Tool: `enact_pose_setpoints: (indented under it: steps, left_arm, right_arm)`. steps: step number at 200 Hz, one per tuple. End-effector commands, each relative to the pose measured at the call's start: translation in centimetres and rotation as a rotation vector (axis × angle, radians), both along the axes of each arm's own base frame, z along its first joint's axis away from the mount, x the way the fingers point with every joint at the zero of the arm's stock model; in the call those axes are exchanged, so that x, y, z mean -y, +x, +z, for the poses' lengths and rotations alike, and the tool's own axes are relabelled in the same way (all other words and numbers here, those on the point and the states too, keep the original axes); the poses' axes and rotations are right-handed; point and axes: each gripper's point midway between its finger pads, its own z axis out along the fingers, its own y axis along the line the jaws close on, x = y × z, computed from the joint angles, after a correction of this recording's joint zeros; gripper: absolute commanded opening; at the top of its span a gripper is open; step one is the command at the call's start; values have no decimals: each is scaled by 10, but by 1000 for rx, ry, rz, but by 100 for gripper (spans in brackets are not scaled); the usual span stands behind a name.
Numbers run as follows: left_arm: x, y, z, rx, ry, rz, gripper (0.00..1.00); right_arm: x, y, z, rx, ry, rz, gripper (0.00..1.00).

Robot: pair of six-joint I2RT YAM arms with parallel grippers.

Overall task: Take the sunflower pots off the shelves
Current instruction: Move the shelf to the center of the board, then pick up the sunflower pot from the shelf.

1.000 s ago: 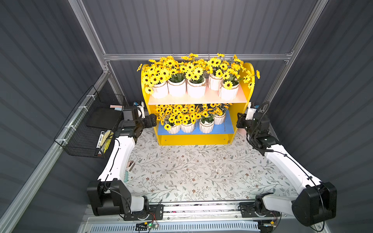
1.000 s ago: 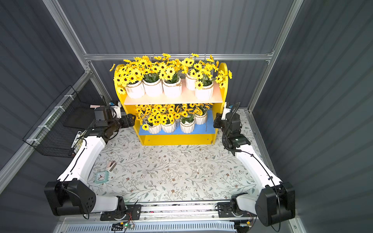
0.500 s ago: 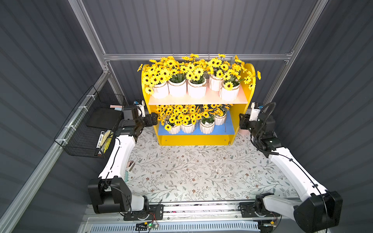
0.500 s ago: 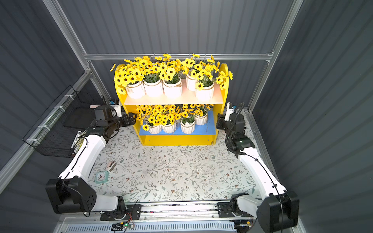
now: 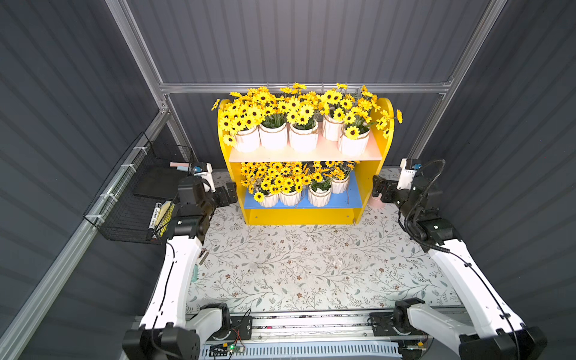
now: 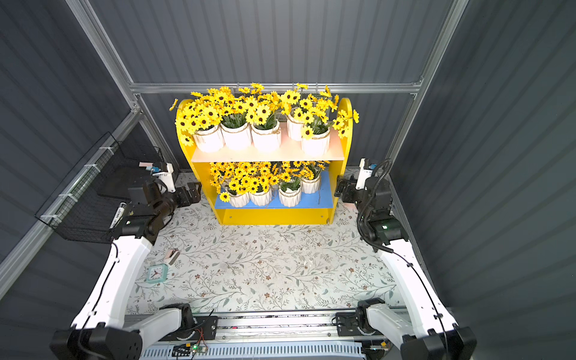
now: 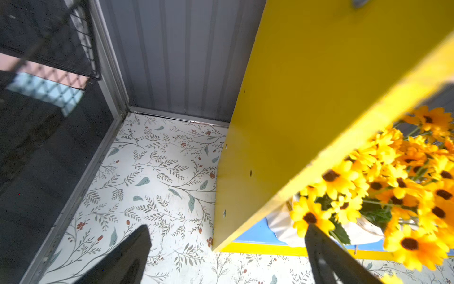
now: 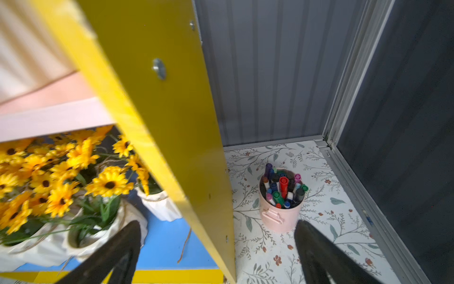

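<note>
All nine sunflower pots (image 5: 304,138) are counted on the shelves (image 5: 299,215), which stand at the upper centre of both top views, against the back wall. Five are noted on the pink upper board (image 5: 311,155), one of them set back behind the row toward the right. Four are noted on the blue lower board (image 5: 352,199), spread from left to right, with only the front right corner bare. No pot is seen on the tabletop (image 5: 311,265), so nothing of the task is judged done and all nine are left to take down. The left claw (image 5: 230,194) is found just outside the left side panel at lower-board height. It is released and empty, with its fingers (image 7: 127,253) spread wide at the bottom of the wrist frame. The right claw (image 5: 379,190) is found likewise just outside the right side panel, also spread wide with nothing gripped. In its wrist frame the panel's front edge is seen between the fingers (image 8: 115,250); contact with the panel cannot be told. A pink cup of pens (image 8: 280,214) is seen at the lower centre right of that frame, beside the panel and not part of the job. A black wire basket (image 5: 137,199) at the left and a small clock (image 6: 155,273) at the lower left are also noted. Both claws are judged to need bringing round to the open front before a first pot can be reached.
</note>
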Motion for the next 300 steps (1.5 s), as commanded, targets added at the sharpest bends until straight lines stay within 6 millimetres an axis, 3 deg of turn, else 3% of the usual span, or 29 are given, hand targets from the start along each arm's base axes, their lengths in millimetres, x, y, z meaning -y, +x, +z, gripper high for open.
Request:
enact_pose_setpoints:
  steps: [1, 26, 59, 84, 111, 157, 171, 210, 249, 300]
  left_arm:
    - [14, -24, -1, 24, -49, -66, 99]
    - [37, -37, -5, 60, -102, -186, 99]
    - [76, -43, 6, 138, -182, -381, 99]
    - [101, -46, 20, 176, -237, -527, 99]
    - [113, -46, 20, 173, -275, -597, 99]
    - [125, -51, 12, 178, -274, -659, 100]
    - [127, -51, 8, 170, -273, -666, 99]
    - [128, -50, 5, 164, -288, -670, 99]
    - [128, -51, 3, 162, -289, -669, 99]
    - [129, -52, 1, 158, -292, -670, 99]
  right_arm:
    - [-23, -31, 11, -3, -67, 78, 99]
    - [-44, -56, 26, 35, -84, 154, 99]
    - [-76, -72, 64, 140, -109, 238, 99]
    - [-90, -59, 97, 225, -158, 229, 99]
    - [-82, -37, 133, 288, -144, 113, 99]
    - [-90, -11, 164, 320, -136, 128, 99]
    - [-95, 8, 157, 295, -133, 130, 99]
    - [-95, 28, 163, 288, -76, 162, 99]
    - [-104, 38, 161, 274, -51, 208, 99]
    - [-98, 45, 155, 272, -41, 172, 99]
